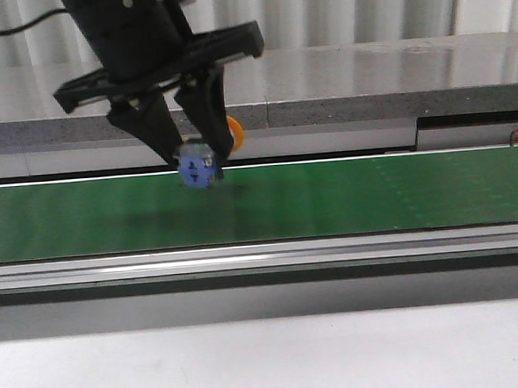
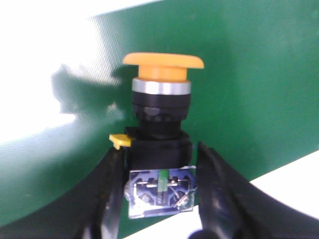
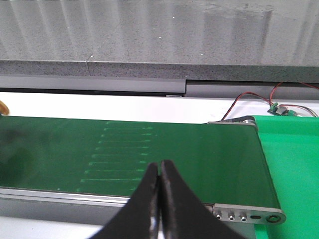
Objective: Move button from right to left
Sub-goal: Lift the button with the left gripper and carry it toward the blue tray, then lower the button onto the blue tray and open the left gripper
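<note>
Left gripper (image 2: pixel 162 191) was clamped on the button (image 2: pixel 160 134), black fingers (image 2: pixel 112 194) pressing both sides of its lower body; nothing slack in the grip as far as the wrist view showed. Button looked like this: wide flat yellow-orange cap on top, a silver ring under it, a round black collar, then a square black block with a small yellow tab sticking out one side, and at the base a blue contact block with a green mark and bare metal contacts. In the front view the left gripper (image 1: pixel 195 163) hung over the left part of the green belt (image 1: pixel 348 206), and the button (image 1: pixel 198 170) sat between the fingertips with the blue end facing the camera and the orange cap pointing away, toward the grey ledge (image 1: pixel 368 108) behind. Blue end was in the air above the belt surface, not touching it. Faint shadow on the belt under it. Right gripper (image 3: pixel 159 199) was pinched fully together on nothing, fingers meeting at the tips, over the near edge of the belt's right end. Red and black wires (image 3: pixel 259 97) ran to a small board past that belt end.
</note>
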Tool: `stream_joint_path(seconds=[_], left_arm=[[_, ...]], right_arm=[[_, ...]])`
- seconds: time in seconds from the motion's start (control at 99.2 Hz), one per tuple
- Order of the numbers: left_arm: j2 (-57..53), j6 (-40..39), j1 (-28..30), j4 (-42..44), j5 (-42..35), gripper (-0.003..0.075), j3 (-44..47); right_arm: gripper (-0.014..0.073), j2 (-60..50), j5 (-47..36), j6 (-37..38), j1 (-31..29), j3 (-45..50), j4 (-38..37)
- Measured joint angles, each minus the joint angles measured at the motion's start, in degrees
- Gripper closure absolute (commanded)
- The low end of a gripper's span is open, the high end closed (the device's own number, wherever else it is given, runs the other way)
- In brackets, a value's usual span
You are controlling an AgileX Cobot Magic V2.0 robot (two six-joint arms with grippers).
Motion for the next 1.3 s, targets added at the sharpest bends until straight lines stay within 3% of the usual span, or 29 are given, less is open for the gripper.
stream_joint_path(seconds=[0.272, 0.312, 0.645, 0.958, 1.3], left_arm=[[-4.3, 5.4, 10.1, 2.1, 5.8, 0.0712, -0.1], [-4.5, 7.6, 14.6, 3.4, 8.1, 0.0713, -0.1], [-4.6, 15.7, 29.7, 6.6, 12.7, 0.0713, -0.1], [-4.3, 25.0, 41.7, 6.7, 13.1, 0.0713, -0.1], [0.8, 26.7, 51.0, 6.7, 10.8, 0.0713, 0.0]], right_arm=[[0.0662, 0.0, 0.0, 0.0, 0.0, 0.0, 0.0], [0.0662, 0.0, 0.0, 0.0, 0.0, 0.0, 0.0], [0.0662, 0.0, 0.0, 0.0, 0.0, 0.0, 0.0], [0.0662, 0.0, 0.0, 0.0, 0.0, 0.0, 0.0], [0.0662, 0.0, 0.0, 0.0, 0.0, 0.0, 0.0]])
